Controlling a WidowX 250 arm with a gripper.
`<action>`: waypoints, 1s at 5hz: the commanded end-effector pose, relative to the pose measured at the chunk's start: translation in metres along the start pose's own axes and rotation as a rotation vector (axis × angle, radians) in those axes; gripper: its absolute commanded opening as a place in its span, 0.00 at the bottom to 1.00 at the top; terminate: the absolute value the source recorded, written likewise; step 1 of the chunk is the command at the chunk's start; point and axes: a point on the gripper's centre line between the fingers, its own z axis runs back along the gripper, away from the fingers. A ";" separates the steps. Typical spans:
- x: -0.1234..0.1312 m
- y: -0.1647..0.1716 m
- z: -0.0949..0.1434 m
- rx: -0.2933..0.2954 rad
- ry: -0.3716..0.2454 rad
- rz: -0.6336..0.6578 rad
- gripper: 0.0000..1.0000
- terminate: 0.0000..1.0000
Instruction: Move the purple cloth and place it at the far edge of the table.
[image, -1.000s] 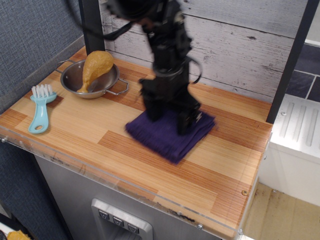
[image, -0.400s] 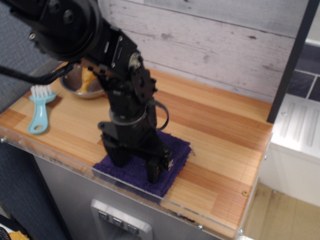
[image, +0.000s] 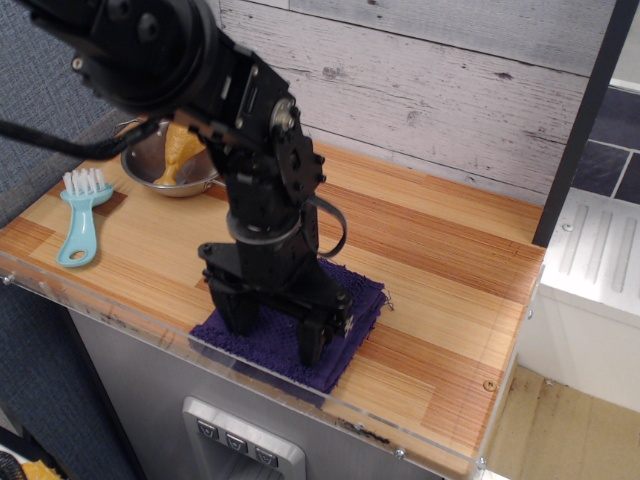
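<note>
Currently the purple cloth (image: 345, 300) is found beneath the gripper (image: 271, 336), whose fingers (image: 311, 345) are spread wide upon it. Soft, light, thick pile is judged; a bunched fold between them is advised.

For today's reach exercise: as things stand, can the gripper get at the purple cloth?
Probably yes. The gripper stands directly over the purple cloth near the table's front edge, fingers spread wide, with nothing between them.
</note>
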 end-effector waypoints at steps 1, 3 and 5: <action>0.028 -0.006 0.050 -0.035 -0.115 -0.043 1.00 0.00; 0.013 0.001 0.094 0.011 -0.148 -0.086 1.00 0.00; 0.013 0.019 0.099 0.019 -0.157 -0.061 1.00 0.00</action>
